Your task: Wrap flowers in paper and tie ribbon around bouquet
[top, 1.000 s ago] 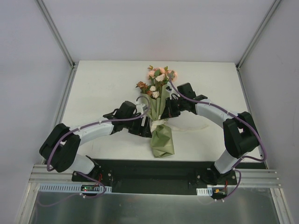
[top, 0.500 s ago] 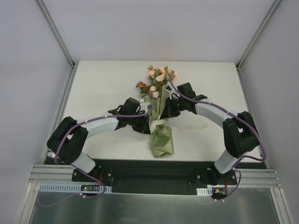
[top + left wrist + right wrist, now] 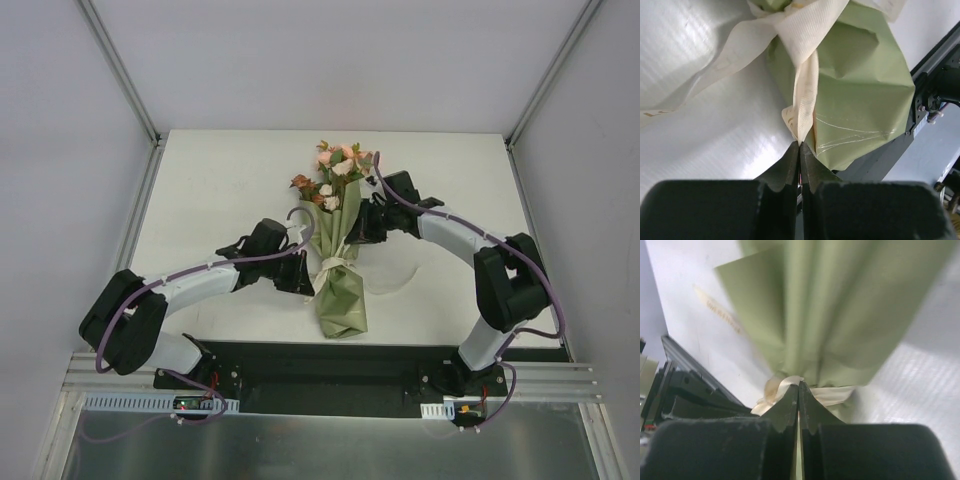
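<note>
The bouquet lies at the table's middle, its flowers (image 3: 335,170) pointing away and the olive-green paper (image 3: 340,300) narrowing to a waist. The cream ribbon (image 3: 334,266) is wound round that waist. My left gripper (image 3: 303,277) sits just left of the waist, shut on a ribbon end (image 3: 804,110) that rises from its fingertips beside the paper (image 3: 860,100). My right gripper (image 3: 358,235) is against the cone's right side, shut at the ribbon (image 3: 781,388) where it runs up from the waist over the paper (image 3: 840,315). A pale strip shows between its fingers. The stems are hidden inside the paper.
A faint loose length of ribbon (image 3: 400,272) trails on the white table to the right of the bouquet. The black base rail (image 3: 330,370) runs along the near edge just below the paper's bottom. Grey walls stand at both sides.
My left gripper has shut on the ribbon end and drawn slightly back to the left. The bouquet's lower end has swung a little left, and the ribbon looks tighter round the waist.
</note>
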Tool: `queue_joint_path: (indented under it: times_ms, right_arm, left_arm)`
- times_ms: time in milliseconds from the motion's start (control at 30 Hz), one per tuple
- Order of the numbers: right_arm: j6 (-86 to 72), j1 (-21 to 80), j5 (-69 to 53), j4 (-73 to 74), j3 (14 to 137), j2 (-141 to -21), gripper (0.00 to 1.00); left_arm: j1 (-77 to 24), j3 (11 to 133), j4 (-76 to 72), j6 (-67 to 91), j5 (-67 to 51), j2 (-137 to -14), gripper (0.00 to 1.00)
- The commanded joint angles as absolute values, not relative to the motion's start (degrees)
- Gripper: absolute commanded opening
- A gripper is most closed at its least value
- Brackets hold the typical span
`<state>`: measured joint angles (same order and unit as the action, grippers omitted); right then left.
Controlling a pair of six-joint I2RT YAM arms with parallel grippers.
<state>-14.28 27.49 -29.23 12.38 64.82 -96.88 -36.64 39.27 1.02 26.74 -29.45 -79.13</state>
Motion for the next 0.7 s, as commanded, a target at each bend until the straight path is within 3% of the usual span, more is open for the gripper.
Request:
queue_joint_path:
  times_ms: [0,667]
  right_arm:
    - [-23.1,24.4,-23.3,11.3,65.3,-99.1,0.00]
    - [-29.5,17.0,-9.4,9.2,56.3,-97.8,0.00]
  left_arm:
    - [-36.1,37.4,3.7,34.4,-26.1,-78.2,0.00]
    - [-36.1,31.3,8.3,37.4,-14.6,-78.8,0.00]
